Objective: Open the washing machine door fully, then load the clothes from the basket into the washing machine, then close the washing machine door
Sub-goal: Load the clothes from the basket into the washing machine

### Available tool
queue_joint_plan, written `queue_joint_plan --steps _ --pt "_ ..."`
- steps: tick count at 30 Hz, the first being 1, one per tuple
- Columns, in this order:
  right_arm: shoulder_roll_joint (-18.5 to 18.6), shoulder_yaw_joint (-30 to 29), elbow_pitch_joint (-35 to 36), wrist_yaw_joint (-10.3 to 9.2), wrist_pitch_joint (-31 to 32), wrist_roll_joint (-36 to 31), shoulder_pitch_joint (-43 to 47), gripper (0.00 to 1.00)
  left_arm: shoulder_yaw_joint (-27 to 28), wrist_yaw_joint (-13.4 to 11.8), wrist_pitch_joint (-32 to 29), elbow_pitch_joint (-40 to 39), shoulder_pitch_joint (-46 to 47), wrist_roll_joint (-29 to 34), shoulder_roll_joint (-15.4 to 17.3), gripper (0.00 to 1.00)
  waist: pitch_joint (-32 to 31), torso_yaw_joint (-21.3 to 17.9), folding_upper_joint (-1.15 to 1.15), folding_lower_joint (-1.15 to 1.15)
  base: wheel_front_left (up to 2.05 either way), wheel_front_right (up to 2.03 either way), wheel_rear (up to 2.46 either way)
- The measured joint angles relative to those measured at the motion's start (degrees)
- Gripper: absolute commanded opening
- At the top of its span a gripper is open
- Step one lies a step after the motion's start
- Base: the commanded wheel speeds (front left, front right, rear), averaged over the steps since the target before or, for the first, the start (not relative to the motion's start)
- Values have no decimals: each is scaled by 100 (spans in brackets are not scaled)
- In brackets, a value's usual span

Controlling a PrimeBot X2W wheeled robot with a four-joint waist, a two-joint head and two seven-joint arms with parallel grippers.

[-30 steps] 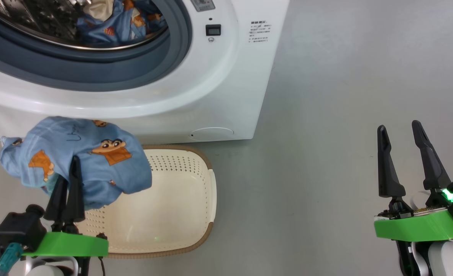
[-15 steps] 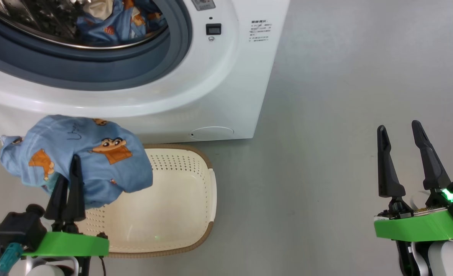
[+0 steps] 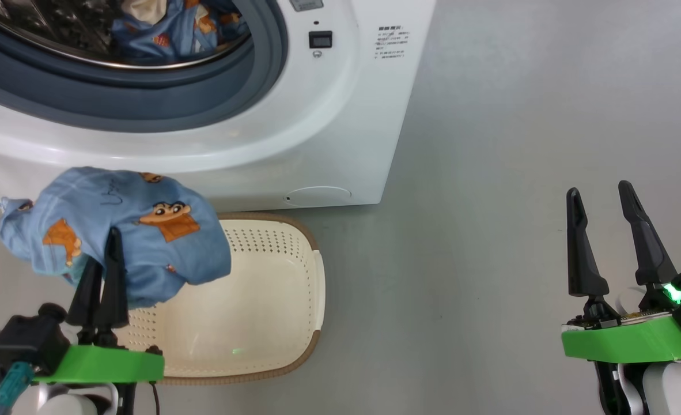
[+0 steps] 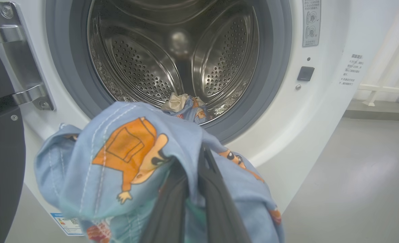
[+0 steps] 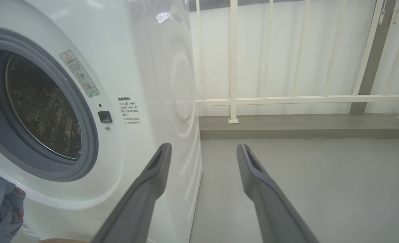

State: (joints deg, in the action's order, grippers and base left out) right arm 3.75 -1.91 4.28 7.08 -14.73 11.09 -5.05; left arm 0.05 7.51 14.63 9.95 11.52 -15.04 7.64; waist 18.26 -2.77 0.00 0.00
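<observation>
**Blue garment held clear of the basket, drum mouth open**

Head view: the left gripper [image 3: 104, 246] was clenched on a blue garment [image 3: 144, 230] that hung above the left corner of the basket [image 3: 313, 276], just below the front edge of the washing machine [image 3: 317, 127]. Against a second before, the whole picture had slid slightly, which was the camera. The grip and the hang of the cloth looked unchanged. The basket's bottom showed bare, so I judged this the last piece to load. More clothes [image 3: 167, 29] already lay in the drum. The right gripper [image 3: 598, 188] stood released, fingers spread, over bare floor [image 3: 490, 173], well apart from the machine's right corner.

Left wrist view: the cloth draped over the shut fingers, in front of the drum [image 4: 186, 50]. The door [image 4: 0, 168] stood swung open at the left edge, beside its hinge [image 4: 20, 67], leaving the grey gasket [image 4: 273, 84] unobstructed. Its lower lip was the edge to clear.

Right wrist view: the spread fingers pointed past the machine's side toward a white railing [image 5: 233, 67], with open floor between.
</observation>
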Motion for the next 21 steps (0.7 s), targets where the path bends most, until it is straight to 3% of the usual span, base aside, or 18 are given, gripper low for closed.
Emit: queue_joint_plan --steps 12,21 --pt "-40 15 13 0 0 0 -38 100 -197 0 0 -62 1063 -3 240 0 187 -24 0 0 0 0 0" --pt "-69 112 30 0 0 1 -190 100 -358 0 1 710 2281 -73 436 0 426 -94 0 0 0 0 0"
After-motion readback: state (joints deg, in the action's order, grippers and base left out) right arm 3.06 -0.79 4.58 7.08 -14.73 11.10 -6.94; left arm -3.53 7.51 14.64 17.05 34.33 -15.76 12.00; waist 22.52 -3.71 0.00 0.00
